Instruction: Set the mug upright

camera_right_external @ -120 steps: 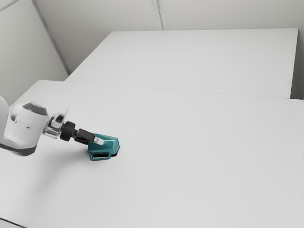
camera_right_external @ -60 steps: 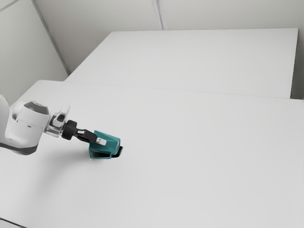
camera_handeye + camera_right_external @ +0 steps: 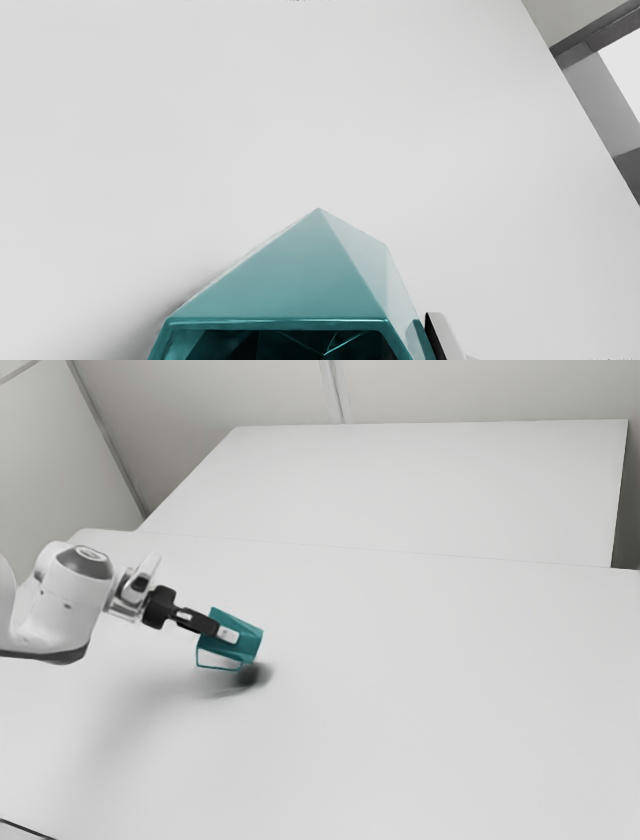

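1. Gripper (image 3: pixel 230 635) closed on the mug (image 3: pixel 249 644), which it bears clear of the table (image 3: pixel 450 710). In the wrist view one fingertip (image 3: pixel 444 334) lies along the outside of the mug's wall; the other finger's contact is hidden.
2. Slanted downward, the gripper points toward the exterior view's right and the table.
3. The mug is tilted, neither upright nor flat on its side. Its long axis runs roughly with the gripper's reach, from the hand outward and down.
4. The mouth (image 3: pixel 280 325) is turned back toward the hand, with the dark inside visible past the rim; the base points outward, away from the hand. Faceted walls narrow beyond the rim.
5. The mug lies right at the fingertips, its body spreading around and past them. The handle (image 3: pixel 218 668), a thin squared loop, hangs on the lower side of the body in the exterior view.
6. Below the mug and gripper, a dark shadow (image 3: pixel 249 676) falls on the table.
7. Behind the gripper, the white arm (image 3: pixel 70 600) comes in from the exterior view's left.
8. Farther out, well apart from the gripper, are a second pale surface (image 3: pixel 420 480) and the wall (image 3: pixel 250 390) behind it.
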Controlling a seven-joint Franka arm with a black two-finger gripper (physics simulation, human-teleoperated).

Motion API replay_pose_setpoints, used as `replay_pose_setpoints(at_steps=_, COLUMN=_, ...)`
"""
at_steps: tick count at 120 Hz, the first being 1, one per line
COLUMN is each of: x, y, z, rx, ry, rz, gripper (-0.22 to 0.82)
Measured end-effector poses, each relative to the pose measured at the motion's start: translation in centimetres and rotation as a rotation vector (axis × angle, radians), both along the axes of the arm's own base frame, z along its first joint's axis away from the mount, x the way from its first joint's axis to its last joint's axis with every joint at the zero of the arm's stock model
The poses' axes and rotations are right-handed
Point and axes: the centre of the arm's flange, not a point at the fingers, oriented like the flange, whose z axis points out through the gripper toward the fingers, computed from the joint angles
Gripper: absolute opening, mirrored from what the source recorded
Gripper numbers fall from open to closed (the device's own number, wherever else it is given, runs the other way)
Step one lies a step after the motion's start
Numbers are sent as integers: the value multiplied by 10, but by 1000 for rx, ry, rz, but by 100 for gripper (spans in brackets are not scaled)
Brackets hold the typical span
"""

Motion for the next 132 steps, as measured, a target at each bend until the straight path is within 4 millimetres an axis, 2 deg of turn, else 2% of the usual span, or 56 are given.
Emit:
replay_pose_setpoints(at_steps=20, x=4, y=-22, z=20, rx=47, ry=-32, rz=-51, gripper=-17)
replay_pose_setpoints(at_steps=39, x=5, y=-36, z=37, rx=169, ry=-25, rz=-138, gripper=-17)
replay_pose_setpoints(at_steps=47, x=6, y=-31, z=45, rx=233, ry=-15, rz=-157, gripper=-17)
replay_pose_setpoints(at_steps=65, x=8, y=-6, z=61, rx=372, ry=26, rz=-151, gripper=-17)
replay_pose_setpoints(at_steps=74, x=11, y=-4, z=69, rx=443, ry=45, rz=-156, gripper=-17)
replay_pose_setpoints(at_steps=99, x=18, y=-45, z=87, rx=646, ry=69, rz=-231, gripper=-17)
replay_pose_setpoints(at_steps=132, x=18, y=-61, z=93, rx=837, ry=111, rz=-189, gripper=-17)
